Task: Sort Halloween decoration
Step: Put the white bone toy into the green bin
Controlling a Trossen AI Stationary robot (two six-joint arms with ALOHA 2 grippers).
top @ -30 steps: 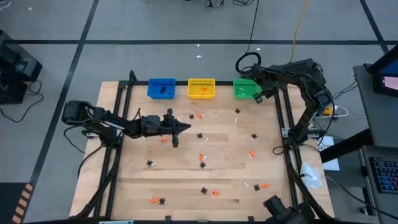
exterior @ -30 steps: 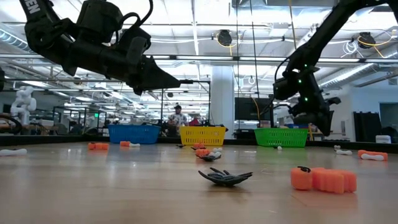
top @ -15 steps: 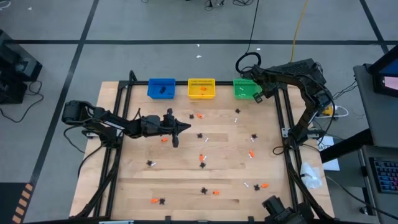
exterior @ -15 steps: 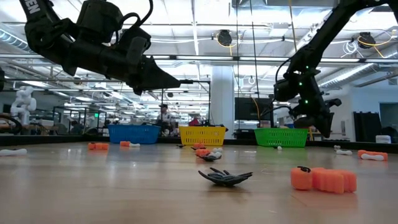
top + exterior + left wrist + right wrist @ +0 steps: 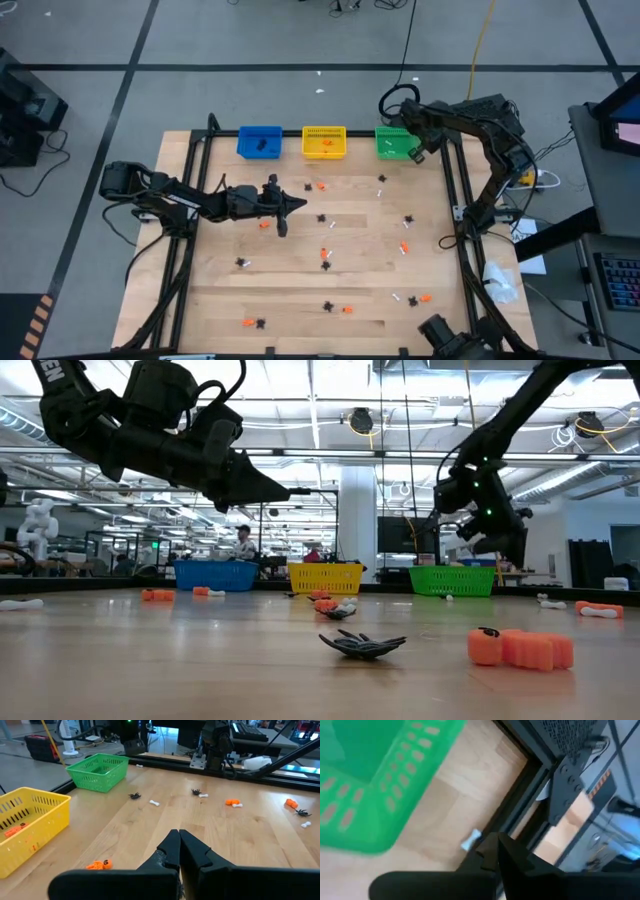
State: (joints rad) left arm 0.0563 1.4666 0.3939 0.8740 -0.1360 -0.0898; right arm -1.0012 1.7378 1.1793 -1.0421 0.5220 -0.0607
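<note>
Since a second ago only the right gripper (image 5: 415, 155) has shifted, swinging slightly by the green bin (image 5: 392, 143); the left arm and the trinkets lie as before.

High view: the left gripper (image 5: 300, 206) hangs over the table's (image 5: 220, 300) left-centre, fingers pressed together, holding nothing. The right gripper sits at the green bin's right corner, also closed and empty. Blue bin (image 5: 259, 141), yellow bin (image 5: 324, 142) and green bin stand in a row along the far edge. Trinkets are scattered across the wood: an orange one (image 5: 264, 225) just beside the left gripper, a black one (image 5: 326, 266) mid-table, more near the front edge.

Low view: a black spider (image 5: 362, 644) and an orange piece (image 5: 520, 648) lie in the foreground; both grippers hang above the table.

Left wrist view: the closed fingers (image 5: 192, 851) point across the wood towards the green bin (image 5: 97, 771); the yellow bin (image 5: 30, 827) holds an orange piece.

Right wrist view: the shut fingers (image 5: 512, 852) hover beside the green bin's (image 5: 380, 785) wall; a white trinket (image 5: 470, 840) lies on the wood near the table's dark frame.
</note>
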